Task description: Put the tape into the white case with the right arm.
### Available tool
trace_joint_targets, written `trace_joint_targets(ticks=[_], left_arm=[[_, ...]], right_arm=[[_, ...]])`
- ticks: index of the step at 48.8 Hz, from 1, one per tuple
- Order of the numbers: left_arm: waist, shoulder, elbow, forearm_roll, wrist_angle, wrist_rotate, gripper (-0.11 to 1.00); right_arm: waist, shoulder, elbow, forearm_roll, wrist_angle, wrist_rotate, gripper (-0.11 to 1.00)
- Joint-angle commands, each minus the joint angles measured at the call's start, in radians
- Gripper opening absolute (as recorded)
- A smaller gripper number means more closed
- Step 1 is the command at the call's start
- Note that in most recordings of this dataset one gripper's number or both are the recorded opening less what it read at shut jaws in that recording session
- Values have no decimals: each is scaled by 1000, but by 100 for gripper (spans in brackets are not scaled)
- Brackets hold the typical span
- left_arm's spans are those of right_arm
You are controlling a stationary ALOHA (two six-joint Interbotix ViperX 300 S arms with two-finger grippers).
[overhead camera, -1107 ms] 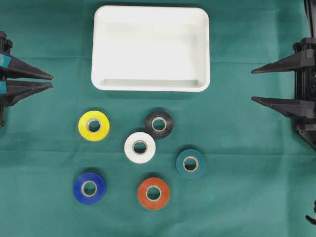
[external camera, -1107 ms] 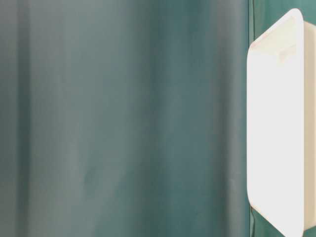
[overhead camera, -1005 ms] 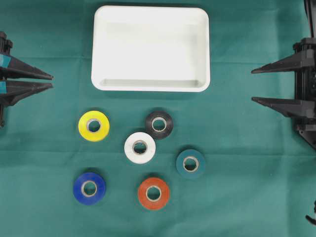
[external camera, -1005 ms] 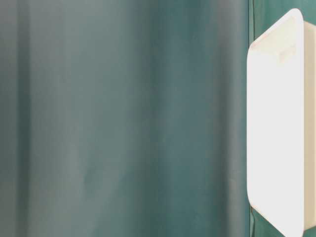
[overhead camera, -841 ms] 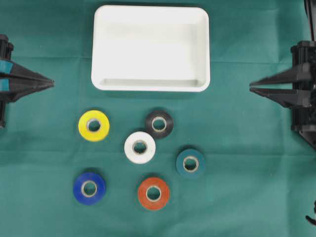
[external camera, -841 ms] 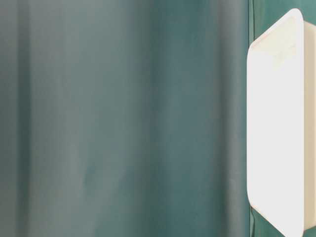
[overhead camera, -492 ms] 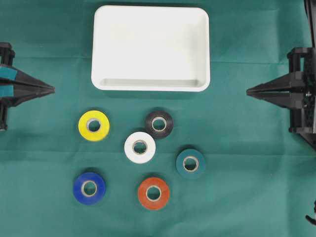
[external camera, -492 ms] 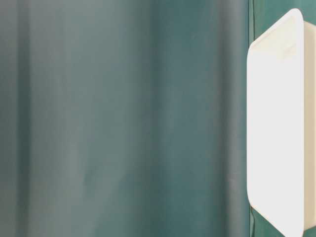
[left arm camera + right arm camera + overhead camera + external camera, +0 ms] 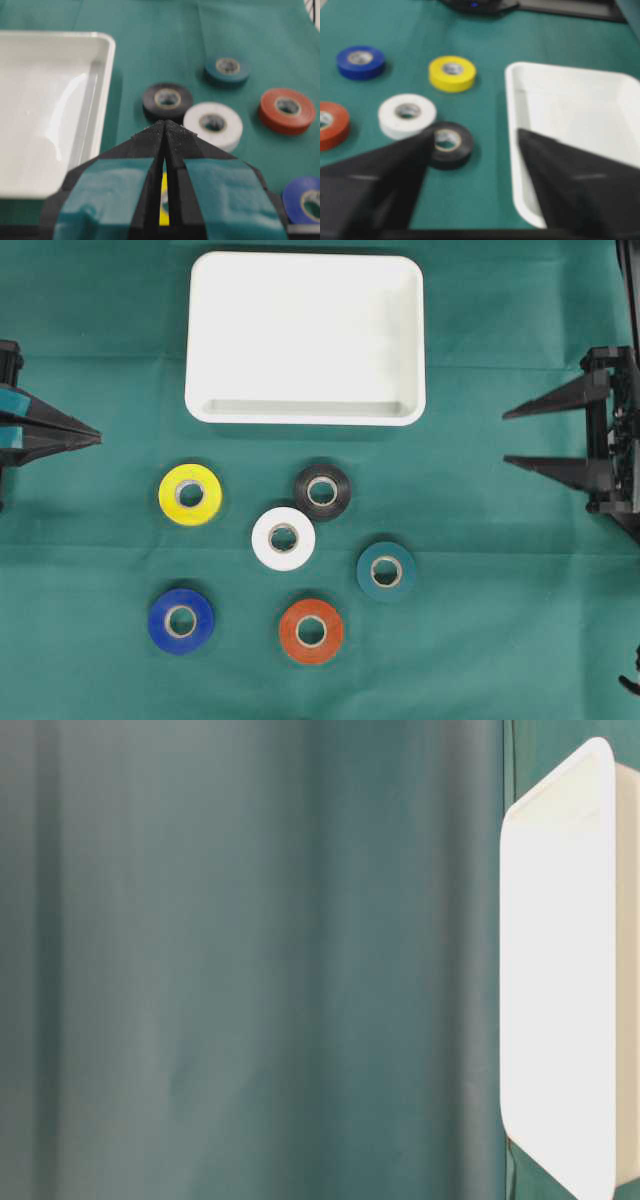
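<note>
The white case lies at the back middle of the green cloth with nothing in it. In front of it lie several tape rolls: yellow, black, white, teal, blue and orange. My right gripper hovers at the right edge, open and empty, fingers pointing left, well apart from the rolls. In the right wrist view the black roll lies beside one finger and the case by the other. My left gripper at the left edge is shut, empty.
Green cloth covers the whole table. The table-level view shows only blurred cloth and the case's rim at its right side. Open cloth lies between each gripper and the rolls.
The right gripper shut about half a second ago and has now opened again. The left gripper closed and has moved lower. The rolls and case have not moved.
</note>
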Motion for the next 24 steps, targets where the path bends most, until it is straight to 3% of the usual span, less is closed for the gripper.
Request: trace_joint_targets(ticks=[1,5,13,24], left_arm=[[-5,-9,2,-2,6,-2,0],[-5,-29,17,-2,9,-2,0],[-5,-74,46,-2,11,0,0],[-5,-137,89,-2,97,-2,0]], right_arm=[[-2,3,-9,-8,-5,0,47],[-2,3,-8,-11,0,0,69],[-2,0,0,-21,5,0,68],[15,-43,35,-97,48,3,68]])
